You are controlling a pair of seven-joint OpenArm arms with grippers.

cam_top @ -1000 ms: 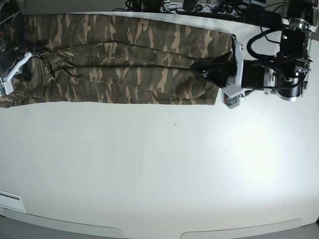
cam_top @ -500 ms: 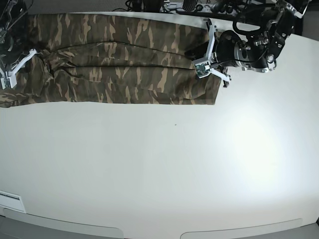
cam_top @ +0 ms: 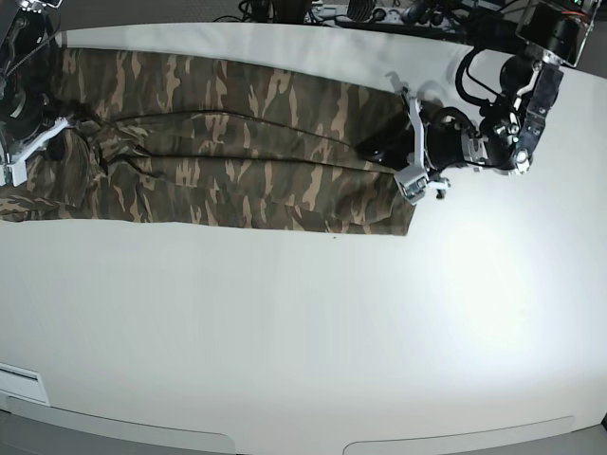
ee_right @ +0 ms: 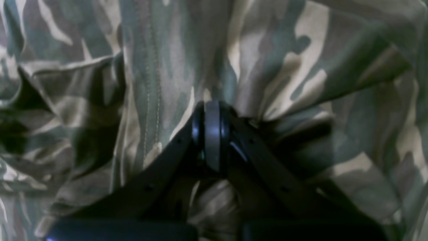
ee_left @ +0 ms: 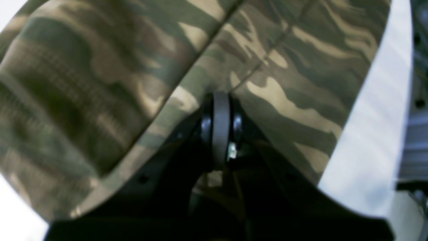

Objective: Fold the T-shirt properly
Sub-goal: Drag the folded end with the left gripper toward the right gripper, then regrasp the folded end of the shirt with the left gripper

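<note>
The camouflage T-shirt [cam_top: 228,142] lies folded into a long band across the far side of the white table [cam_top: 313,322]. My left gripper [cam_top: 372,152] is at the band's right end, shut on a fold of the T-shirt; in the left wrist view [ee_left: 219,100] cloth is pinched between the closed pads. My right gripper [cam_top: 68,128] is at the band's left end, shut on bunched cloth, as the right wrist view [ee_right: 211,107] shows. The T-shirt [ee_right: 274,60] is wrinkled around it. The collar is hidden.
Cables and equipment [cam_top: 379,11] crowd the table's far edge. A white label [cam_top: 19,384] sits at the near left corner. The table's bare edge [ee_left: 371,134] shows to the right of the cloth in the left wrist view.
Both grippers have pulled the band toward the near side; its lower edge sits lower on the table. The left arm has swung and turned at the right end.
</note>
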